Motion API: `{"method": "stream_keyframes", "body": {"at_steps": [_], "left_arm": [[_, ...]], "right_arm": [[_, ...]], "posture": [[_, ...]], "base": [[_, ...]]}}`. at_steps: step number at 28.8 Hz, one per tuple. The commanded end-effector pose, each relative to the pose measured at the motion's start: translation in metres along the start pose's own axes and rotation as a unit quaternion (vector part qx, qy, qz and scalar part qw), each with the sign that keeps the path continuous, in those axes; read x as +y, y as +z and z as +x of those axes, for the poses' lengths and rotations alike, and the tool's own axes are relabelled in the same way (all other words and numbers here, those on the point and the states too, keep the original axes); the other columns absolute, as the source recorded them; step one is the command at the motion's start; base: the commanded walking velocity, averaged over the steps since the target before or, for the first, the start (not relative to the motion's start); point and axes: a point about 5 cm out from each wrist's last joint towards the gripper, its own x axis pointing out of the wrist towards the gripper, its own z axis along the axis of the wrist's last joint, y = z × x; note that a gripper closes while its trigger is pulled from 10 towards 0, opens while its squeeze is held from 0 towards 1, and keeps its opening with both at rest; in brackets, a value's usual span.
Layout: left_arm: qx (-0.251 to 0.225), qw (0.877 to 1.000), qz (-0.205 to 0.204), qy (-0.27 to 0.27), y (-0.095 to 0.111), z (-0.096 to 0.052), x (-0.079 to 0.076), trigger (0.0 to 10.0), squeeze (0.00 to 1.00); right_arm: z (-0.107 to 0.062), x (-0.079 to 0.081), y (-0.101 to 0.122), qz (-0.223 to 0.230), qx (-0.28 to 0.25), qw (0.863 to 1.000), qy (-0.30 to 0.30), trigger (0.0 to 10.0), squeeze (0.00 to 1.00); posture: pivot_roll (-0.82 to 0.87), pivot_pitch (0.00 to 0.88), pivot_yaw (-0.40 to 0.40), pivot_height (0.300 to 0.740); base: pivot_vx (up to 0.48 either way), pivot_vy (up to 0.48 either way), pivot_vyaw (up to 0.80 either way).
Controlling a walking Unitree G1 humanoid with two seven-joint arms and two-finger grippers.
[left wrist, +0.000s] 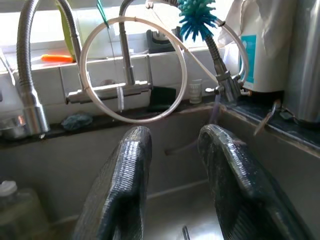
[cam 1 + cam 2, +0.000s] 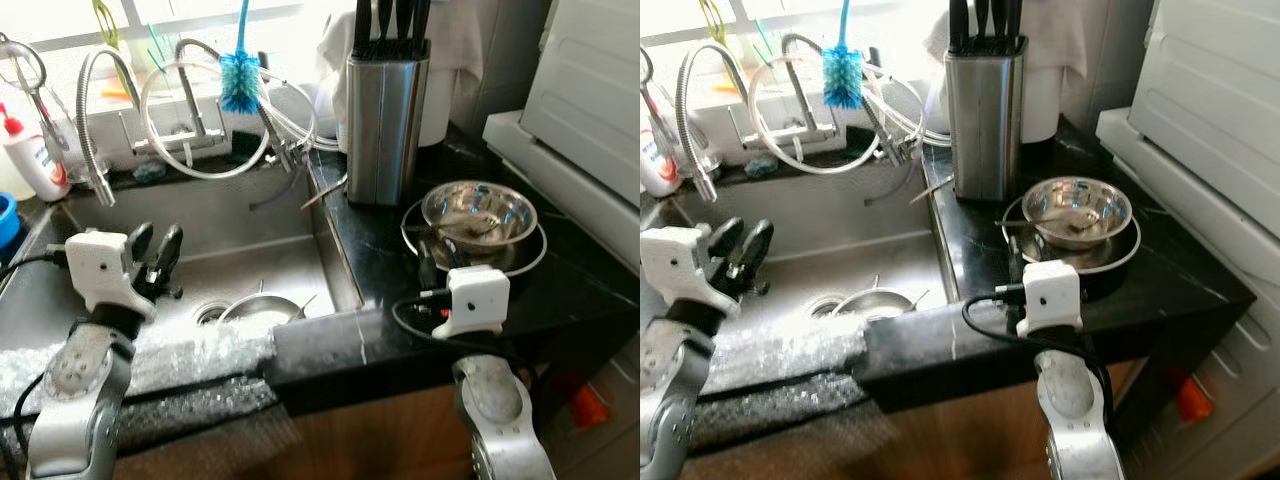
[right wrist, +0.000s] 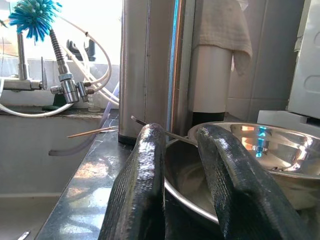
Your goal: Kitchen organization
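At the lower centre-right of the frame, the right gripper point(image 2: 428, 262) has its jaws slightly apart at the rim of the steel bowl point(image 2: 479, 214) on the black table point(image 2: 580, 280). The left gripper point(image 2: 155, 258), jaws apart and empty, hangs over the sink point(image 2: 240, 250). I judge the next move is the left gripper's, while the right stays still

The two eye views look down and forward from the robot's head at a sink point(image 2: 230, 250) on the left and a black counter point(image 2: 570, 290) on the right; they share nearly the whole scene, the right eye's picture shifted slightly. The left wrist view sits low over the sink, close behind its own fingers point(image 1: 120, 190), facing the taps point(image 1: 125, 85) and window. The right wrist view lies near counter level, facing the steel bowl point(image 3: 270, 155) and knife block point(image 3: 147, 65), both also in the eye views
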Motion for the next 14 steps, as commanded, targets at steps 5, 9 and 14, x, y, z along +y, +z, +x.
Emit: {"method": "stream_keyframes", "body": {"at_steps": [5,9,14], "left_arm": [[0.014,0.999,-0.008,0.049,-0.008,-0.023,-0.002,10.0,0.0],[0.028,0.997,-0.003,0.068,-0.014,-0.034,-0.004,10.0,0.0],[0.035,0.997,-0.012,0.07,-0.019,-0.035,-0.009,10.0,0.0]], "right_arm": [[0.001,0.002,0.003,0.001,-0.008,1.0,0.003,10.0,0.0],[0.001,0.001,0.003,0.0,-0.008,1.0,0.002,10.0,0.0],[0.002,0.002,0.004,-0.001,-0.009,1.0,0.003,10.0,0.0]], "posture": [[-0.08,0.0,0.12,0.74],[-0.07,0.0,0.113,0.74],[-0.08,0.0,0.113,0.74]], "base": [[0.0,0.0,0.0],[0.0,0.0,0.0],[0.0,0.0,0.0]]}}
